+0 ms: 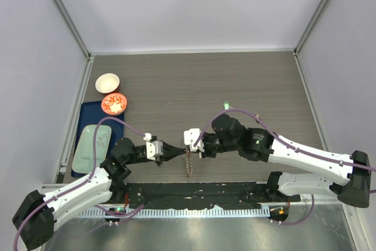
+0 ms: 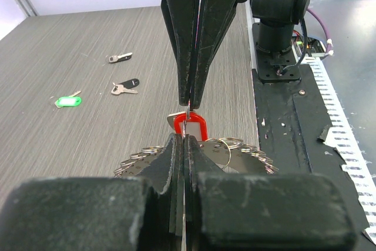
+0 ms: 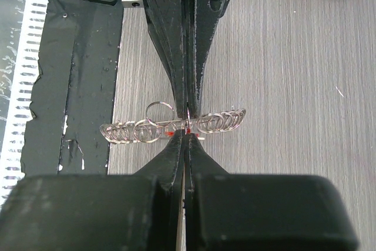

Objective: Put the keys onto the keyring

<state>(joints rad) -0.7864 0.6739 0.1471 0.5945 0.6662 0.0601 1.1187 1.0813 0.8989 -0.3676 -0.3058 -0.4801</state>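
Both arms meet nose to nose just in front of their bases, well above the wooden table [image 1: 235,80], and this is the fiddly part. The left gripper [image 2: 185,142] is pinched fully closed, and the keyring [image 3: 217,121], that flat loop of little linked wire rings, spreads out to either side of its tips, so it looks to be the one clamping the ring and holding it off the table, edge towards the right wrist camera. The overhead view shows the ring dangling below the meeting point. Coming in from the opposite side, the right gripper [image 3: 187,140] is clamped tight too, and the red key [image 2: 189,126] sits right at its tips, its plastic head standing upright against the ring. The tips crowd each other so closely that who grips exactly what is hard to be certain of, but that's my read: one arm steadies the ring so the other can work the key's hole onto a coil. Whether the red key is threaded on yet, I can't say. The rest wait out on the table, well apart from the action: a green-tagged key [image 2: 67,101], a black-headed key [image 2: 125,87] near it, and another small key [image 2: 120,57] further back.
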